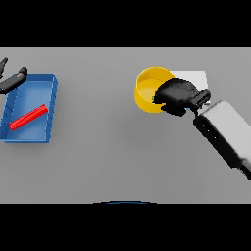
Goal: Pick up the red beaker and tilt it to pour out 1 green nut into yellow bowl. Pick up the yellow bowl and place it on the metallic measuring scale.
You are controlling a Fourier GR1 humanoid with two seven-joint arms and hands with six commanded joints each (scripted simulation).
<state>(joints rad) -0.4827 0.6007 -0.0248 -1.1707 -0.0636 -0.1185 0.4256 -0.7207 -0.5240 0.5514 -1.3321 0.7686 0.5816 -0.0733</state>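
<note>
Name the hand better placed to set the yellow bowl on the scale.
Right. The right hand is curled over the yellow bowl, beside the scale. The left hand sits far off by the blue tray.

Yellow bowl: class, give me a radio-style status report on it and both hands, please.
Right hand curled on yellow bowl rim. Bowl beside scale, not on it. Left hand idle over blue tray. Nothing blocking.

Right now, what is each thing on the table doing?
yellow bowl: upright, gripped at its right rim, beside the scale.
right hand: curled round the bowl's rim.
red beaker: lying on its side in the blue tray.
metallic scale: nothing clearly on it.
left hand: open, idle by the tray.
</note>
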